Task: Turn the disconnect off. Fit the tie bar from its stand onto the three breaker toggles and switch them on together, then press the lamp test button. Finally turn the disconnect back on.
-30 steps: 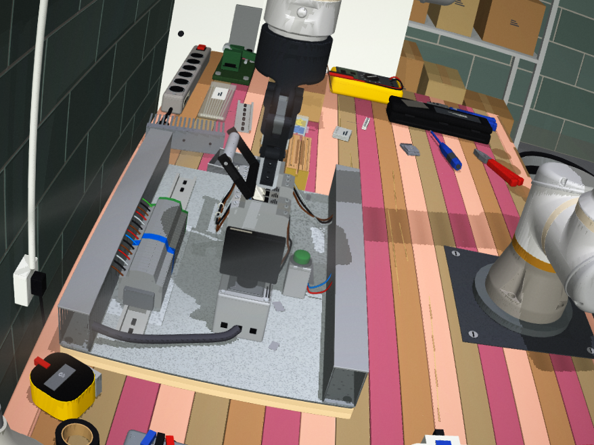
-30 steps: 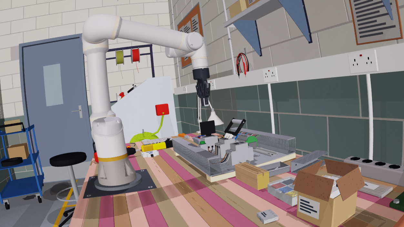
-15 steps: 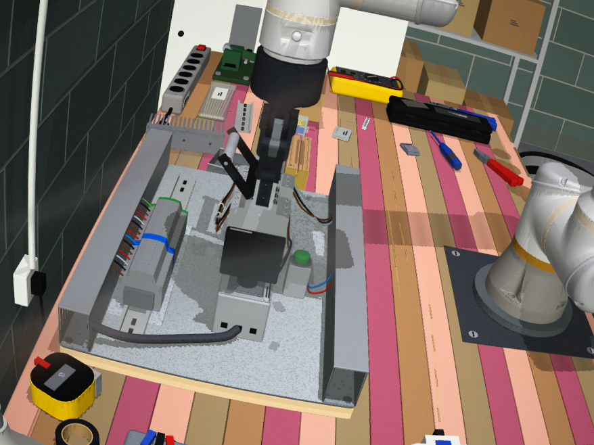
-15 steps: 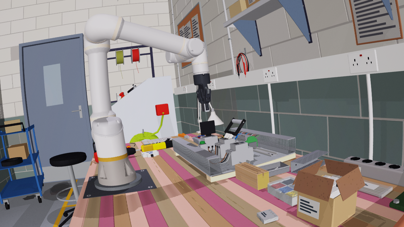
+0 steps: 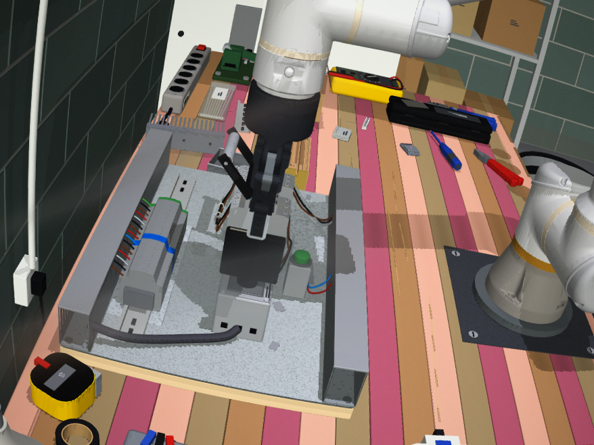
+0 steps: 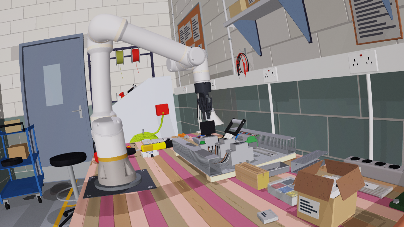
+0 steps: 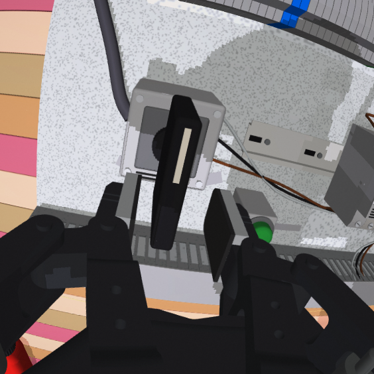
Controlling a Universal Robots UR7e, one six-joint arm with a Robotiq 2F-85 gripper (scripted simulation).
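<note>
On the grey panel board in the middle of the bench, the disconnect (image 5: 242, 307) (image 7: 172, 134) is a grey box with a broad black handle (image 5: 252, 256) (image 6: 207, 126) (image 7: 176, 164) standing up from it. My gripper (image 5: 257, 225) (image 6: 206, 116) (image 7: 172, 212) hangs just above the handle's top edge, open and empty, its fingers on either side of the handle's line. The black tie bar (image 5: 233, 163) (image 6: 234, 125) leans on its stand behind the gripper. The green lamp test button (image 5: 301, 257) (image 7: 262, 228) sits right of the disconnect. The breakers (image 6: 226, 148) are mostly hidden behind the gripper.
Behind the panel lie a power strip (image 5: 186, 76), a yellow multimeter (image 5: 366, 84) and a black case (image 5: 441, 117). Grey wire ducts (image 5: 346, 283) wall the panel's left and right sides. A terminal block row (image 5: 153, 244) fills the left. The arm's base (image 5: 527, 283) stands to the right.
</note>
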